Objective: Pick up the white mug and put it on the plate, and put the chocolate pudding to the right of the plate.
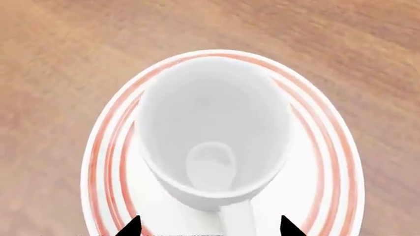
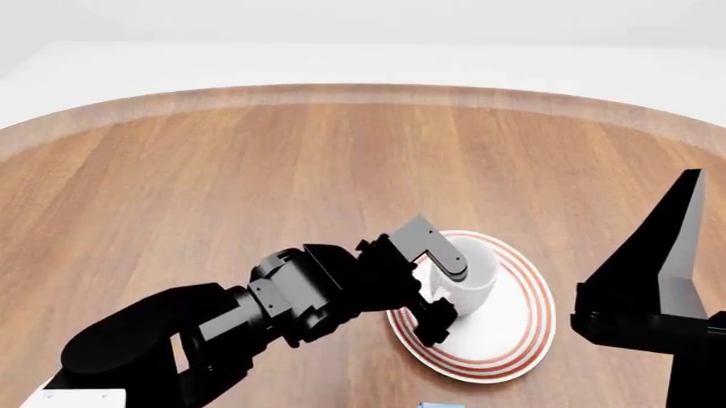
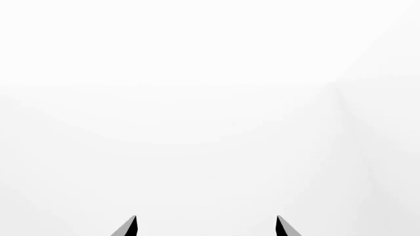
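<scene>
The white mug (image 1: 213, 132) (image 2: 467, 272) stands upright on the plate (image 1: 328, 162) (image 2: 522, 327), a round white plate with red rings, at the table's near middle. My left gripper (image 1: 210, 227) (image 2: 436, 287) is open, one finger on each side of the mug's handle (image 1: 237, 216), with gaps to both fingertips. A thin light-blue sliver at the head view's bottom edge may be the chocolate pudding (image 2: 437, 405); the rest is cut off. My right gripper (image 3: 206, 227) is open and empty, facing blank white.
The wooden table (image 2: 284, 170) stretches far and wide around the plate, with its curved far edge at the back. My right arm's dark link (image 2: 658, 289) stands raised at the right, beside the plate.
</scene>
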Robot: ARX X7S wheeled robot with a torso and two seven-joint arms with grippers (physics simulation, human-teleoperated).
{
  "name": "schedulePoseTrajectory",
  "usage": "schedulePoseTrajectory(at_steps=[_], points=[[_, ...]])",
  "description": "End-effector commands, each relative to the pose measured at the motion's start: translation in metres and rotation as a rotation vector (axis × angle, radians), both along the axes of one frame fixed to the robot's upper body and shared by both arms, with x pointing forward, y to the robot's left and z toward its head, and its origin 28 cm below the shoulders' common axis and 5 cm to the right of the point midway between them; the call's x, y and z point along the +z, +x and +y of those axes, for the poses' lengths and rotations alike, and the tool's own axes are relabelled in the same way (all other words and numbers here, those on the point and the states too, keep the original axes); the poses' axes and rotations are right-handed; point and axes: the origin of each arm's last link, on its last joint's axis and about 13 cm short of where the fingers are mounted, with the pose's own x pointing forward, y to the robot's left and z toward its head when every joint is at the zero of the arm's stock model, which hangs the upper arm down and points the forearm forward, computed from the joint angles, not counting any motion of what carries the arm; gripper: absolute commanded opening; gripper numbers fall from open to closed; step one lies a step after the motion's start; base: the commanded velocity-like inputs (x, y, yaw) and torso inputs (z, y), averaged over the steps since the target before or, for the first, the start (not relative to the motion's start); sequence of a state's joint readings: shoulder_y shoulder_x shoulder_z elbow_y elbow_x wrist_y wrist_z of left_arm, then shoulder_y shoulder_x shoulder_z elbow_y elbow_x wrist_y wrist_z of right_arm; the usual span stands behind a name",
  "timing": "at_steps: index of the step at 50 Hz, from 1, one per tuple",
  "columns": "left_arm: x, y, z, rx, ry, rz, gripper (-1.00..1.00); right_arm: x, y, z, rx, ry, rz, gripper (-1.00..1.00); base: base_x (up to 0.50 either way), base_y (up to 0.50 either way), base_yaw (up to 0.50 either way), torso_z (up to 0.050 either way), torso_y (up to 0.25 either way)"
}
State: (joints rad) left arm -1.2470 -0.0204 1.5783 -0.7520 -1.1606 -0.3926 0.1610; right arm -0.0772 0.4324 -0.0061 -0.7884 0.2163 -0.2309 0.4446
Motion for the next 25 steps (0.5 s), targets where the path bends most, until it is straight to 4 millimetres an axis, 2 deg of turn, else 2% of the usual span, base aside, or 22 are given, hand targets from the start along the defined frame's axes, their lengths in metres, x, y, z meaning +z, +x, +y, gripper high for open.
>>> schedulePoseTrajectory(at_steps=[1,9,25], points=[[0.002,-0.002,-0.009,-0.022,-0.026,0.004,1.0,0.001,0.0,-0.002,-0.018,-0.013,-0.017,1.0,0.0,0.0,0.0,0.0,0.0],[-0.002,-0.007,-0.011,-0.036,-0.016,0.017,1.0,0.001,0.0,-0.001,-0.018,-0.015,-0.015,1.0,0.0,0.0,0.0,0.0,0.0],[0.018,-0.006,-0.018,-0.032,-0.03,0.008,1.0,0.0,-0.002,0.0,-0.016,-0.025,-0.017,1.0,0.0,0.0,0.0,0.0,0.0]])
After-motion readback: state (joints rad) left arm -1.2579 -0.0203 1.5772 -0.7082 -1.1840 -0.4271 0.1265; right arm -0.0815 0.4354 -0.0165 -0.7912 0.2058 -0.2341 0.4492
